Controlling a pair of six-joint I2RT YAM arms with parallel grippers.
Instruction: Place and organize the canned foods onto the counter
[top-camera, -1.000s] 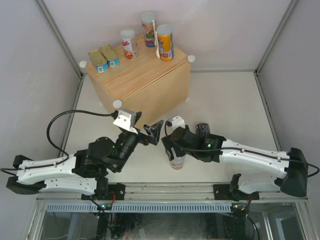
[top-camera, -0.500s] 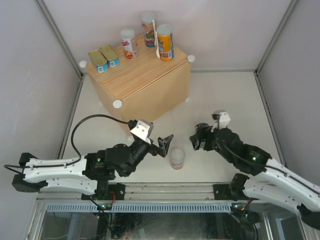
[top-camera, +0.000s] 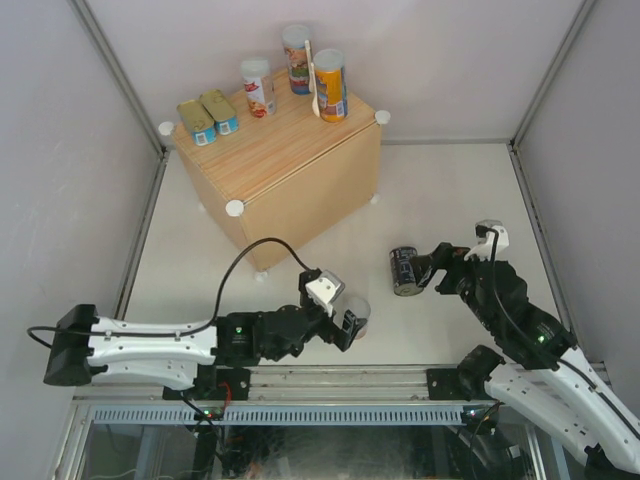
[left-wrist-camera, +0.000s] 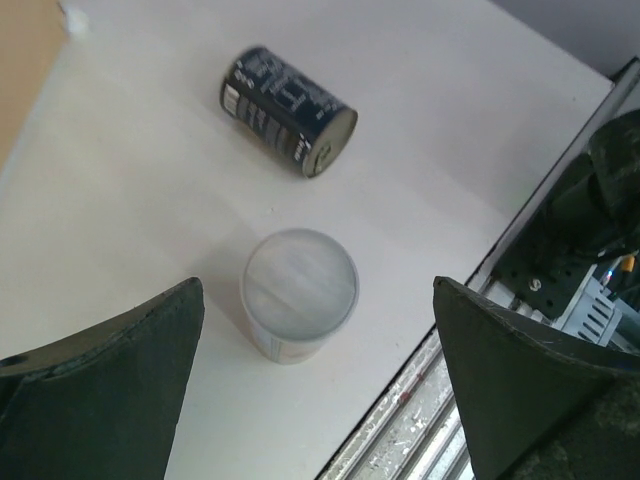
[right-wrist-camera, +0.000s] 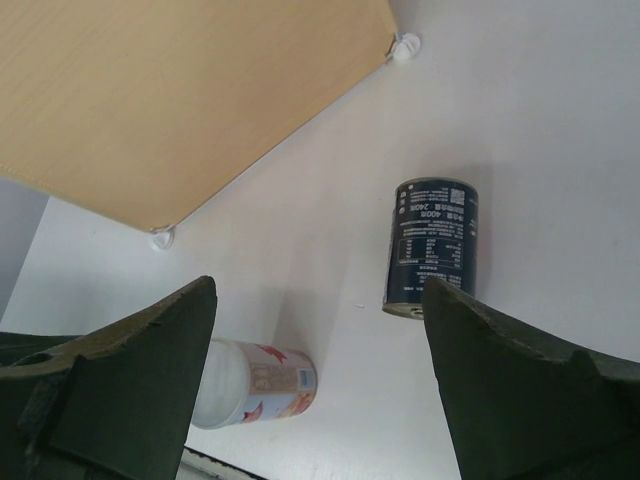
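Observation:
Five canned foods stand on the light-wood counter (top-camera: 290, 150): two flat gold-topped tins (top-camera: 207, 117), a red-white can (top-camera: 258, 87), a blue can (top-camera: 296, 60) and an orange can (top-camera: 330, 85). A white-lidded can (top-camera: 358, 310) (left-wrist-camera: 300, 295) (right-wrist-camera: 255, 380) stands upright on the table near the front edge. My left gripper (top-camera: 345, 323) (left-wrist-camera: 315, 295) hangs open right beside it, touching nothing. A dark can (top-camera: 404, 271) (left-wrist-camera: 288, 97) (right-wrist-camera: 430, 245) lies on its side further right. My right gripper (top-camera: 430, 267) (right-wrist-camera: 318, 290) is open just right of it, holding nothing.
A thin pale stick (top-camera: 312, 78) stands among the tall cans on the counter. White knobs (top-camera: 235, 208) mark the counter's corners. The metal rail (top-camera: 340, 380) (left-wrist-camera: 420, 440) runs along the table's front edge, close to the upright can. Grey walls close in the sides.
My right gripper has drawn away to the right from the white-lidded can, ending by the dark can. My left gripper has swung right and down to the white-lidded can and opened wider.

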